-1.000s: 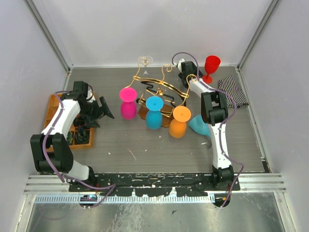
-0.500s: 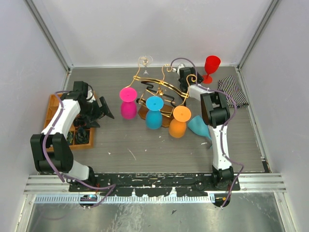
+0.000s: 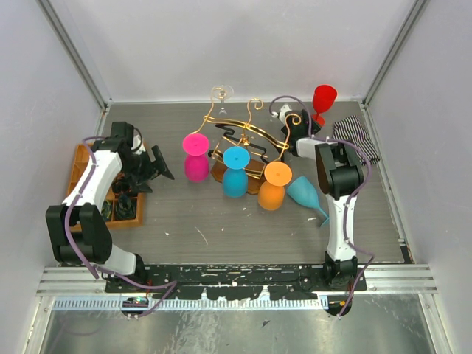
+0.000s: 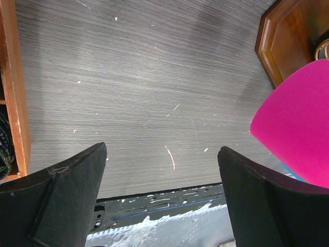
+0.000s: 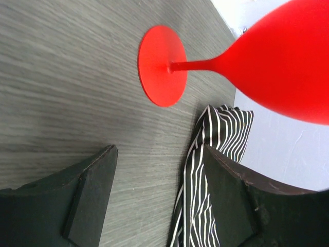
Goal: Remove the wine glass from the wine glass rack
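Note:
The wine glass rack (image 3: 244, 141) of gold wire on a brown wooden base stands mid-table. A pink glass (image 3: 195, 156), a blue glass (image 3: 235, 171) and an orange glass (image 3: 274, 184) hang on it upside down. A clear glass (image 3: 221, 94) is at its far side. My left gripper (image 3: 159, 165) is open and empty, left of the pink glass (image 4: 303, 134). My right gripper (image 3: 307, 130) is open and empty at the rack's far right, beside a red glass (image 3: 322, 102). The right wrist view shows the red glass (image 5: 280, 64) ahead of the gripper (image 5: 159, 200).
A teal glass (image 3: 305, 195) lies on its side right of the rack. A striped cloth (image 3: 355, 139) lies at the far right and also shows in the right wrist view (image 5: 216, 149). An orange compartment tray (image 3: 82, 158) sits at the left. The rack's base (image 4: 285, 38) shows in the left wrist view.
My right arm has swung to the right, its wrist moving from the rack's far right arm towards the red glass and cloth. The left arm has not moved.

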Robot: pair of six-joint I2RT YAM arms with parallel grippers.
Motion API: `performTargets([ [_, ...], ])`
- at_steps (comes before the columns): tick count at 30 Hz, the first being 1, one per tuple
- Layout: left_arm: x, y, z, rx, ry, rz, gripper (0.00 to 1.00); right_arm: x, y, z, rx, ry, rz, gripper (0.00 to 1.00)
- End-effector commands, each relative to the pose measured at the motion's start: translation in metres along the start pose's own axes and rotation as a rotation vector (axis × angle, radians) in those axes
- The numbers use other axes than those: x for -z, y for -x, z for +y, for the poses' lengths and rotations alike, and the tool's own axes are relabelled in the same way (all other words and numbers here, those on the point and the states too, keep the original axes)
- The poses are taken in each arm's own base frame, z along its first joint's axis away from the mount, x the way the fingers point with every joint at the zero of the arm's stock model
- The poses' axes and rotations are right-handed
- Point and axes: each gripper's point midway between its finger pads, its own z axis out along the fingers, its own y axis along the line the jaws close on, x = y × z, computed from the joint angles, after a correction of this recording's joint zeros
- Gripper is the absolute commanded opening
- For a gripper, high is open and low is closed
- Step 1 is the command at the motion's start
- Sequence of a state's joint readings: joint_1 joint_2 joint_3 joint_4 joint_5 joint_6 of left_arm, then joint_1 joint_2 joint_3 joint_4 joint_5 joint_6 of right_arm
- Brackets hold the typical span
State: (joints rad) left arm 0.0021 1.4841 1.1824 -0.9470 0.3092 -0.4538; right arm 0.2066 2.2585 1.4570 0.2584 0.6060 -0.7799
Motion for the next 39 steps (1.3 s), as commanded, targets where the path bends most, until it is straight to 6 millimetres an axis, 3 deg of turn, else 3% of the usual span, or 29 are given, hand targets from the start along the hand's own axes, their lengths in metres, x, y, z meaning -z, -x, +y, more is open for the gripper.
performTargets([
  [1, 0.010, 0.001, -0.010, -0.007, -0.037, -0.011, 0.96, 0.012, -0.050, 0.034, 0.069, 0.176, 0.116, 0.74],
  [11, 0.035, -0.004, -0.023, 0.008, -0.091, -0.041, 0.96, 0.059, -0.061, 0.035, -0.042, 0.362, 0.247, 0.70],
  [16, 0.052, -0.005, -0.030, -0.004, -0.112, -0.069, 0.96, 0.085, -0.068, 0.020, -0.111, 0.365, 0.311, 0.70],
  [25, 0.075, -0.013, -0.037, -0.026, -0.147, -0.104, 0.97, 0.098, -0.089, -0.033, -0.334, 0.244, 0.460, 0.72],
  [32, 0.078, -0.015, -0.041, -0.029, -0.166, -0.099, 0.97, 0.099, -0.111, -0.101, -0.543, 0.068, 0.509, 0.73],
  [36, 0.082, -0.013, -0.042, -0.032, -0.163, -0.108, 0.97, 0.115, -0.090, -0.133, -0.643, 0.040, 0.421, 0.73],
  [39, 0.082, -0.013, -0.040, -0.032, -0.156, -0.109, 0.97, 0.142, -0.075, -0.154, -0.768, 0.039, 0.373, 0.79],
])
